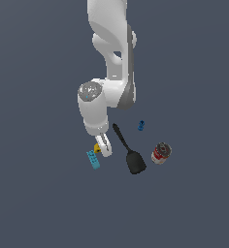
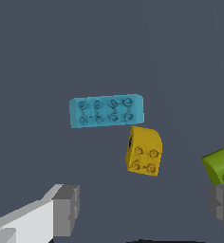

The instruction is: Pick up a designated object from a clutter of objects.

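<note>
Yellow-orange brick (image 2: 144, 152) sat on the grey bench (image 2: 47, 52), tilted w/ four studs facing the wrist cam, untouched. In the wrist view it lay between the two grey finger pads (image 2: 66, 209), nearer neither by much, w/ clear space on both sides: jaws were spread wide & held nothing. In the exterior view the brick (image 1: 97, 147) showed only as a small yellow speck right beside the white fingers of the gripper (image 1: 104, 147), which hung low over it.

Cyan brick (image 2: 107, 110), longer, eight studs in two rows, lay just beside the yellow one, corners close but whether touching couldn't be told. Exterior view put the cyan brick (image 1: 93, 159) a bit below the gripper. Lime-green brick (image 2: 220, 166) sat near one pad, partly cut off at the frame edge.

Further out in the exterior view: black spatula (image 1: 128, 150) lay flat to the gripper's right, handle pointing up-frame; small dark blue brick (image 1: 141, 125) beyond its handle; red-and-white tin can (image 1: 161, 153) on its side, near the spatula blade, apart from it.
</note>
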Robot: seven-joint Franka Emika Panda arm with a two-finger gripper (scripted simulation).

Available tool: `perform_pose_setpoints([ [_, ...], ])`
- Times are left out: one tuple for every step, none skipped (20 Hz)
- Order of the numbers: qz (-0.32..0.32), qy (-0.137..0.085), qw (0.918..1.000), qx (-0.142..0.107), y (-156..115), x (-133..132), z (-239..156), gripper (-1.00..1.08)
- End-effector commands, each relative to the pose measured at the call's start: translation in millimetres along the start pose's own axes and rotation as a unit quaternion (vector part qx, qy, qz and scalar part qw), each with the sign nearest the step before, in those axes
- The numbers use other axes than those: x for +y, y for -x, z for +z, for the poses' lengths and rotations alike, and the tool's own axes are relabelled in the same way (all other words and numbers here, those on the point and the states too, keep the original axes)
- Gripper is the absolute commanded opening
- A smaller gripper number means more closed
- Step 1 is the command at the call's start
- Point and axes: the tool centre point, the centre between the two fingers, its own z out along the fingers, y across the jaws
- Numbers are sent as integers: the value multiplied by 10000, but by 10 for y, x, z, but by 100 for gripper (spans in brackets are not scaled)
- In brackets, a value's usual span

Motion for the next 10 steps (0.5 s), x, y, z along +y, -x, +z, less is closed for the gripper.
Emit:
perform_pose_setpoints([
  [304, 7, 9995, 27, -45, 52, 93, 100],
  [401, 10, 9992, 35, -60, 70, 123, 100],
  [491, 13, 9988, 43, -73, 87, 151, 100],
  [571, 16, 9984, 51, -85, 102, 176, 100],
  [643, 19, 9979, 58, -96, 116, 199, 100],
  [707, 21, 9975, 64, -105, 129, 218, 100],
  [762, 23, 9971, 70, -114, 140, 235, 100],
  [808, 24, 9967, 74, -120, 149, 250, 100],
  [846, 26, 9964, 78, -126, 157, 261, 100],
  [876, 27, 9961, 81, -130, 163, 271, 100],
])
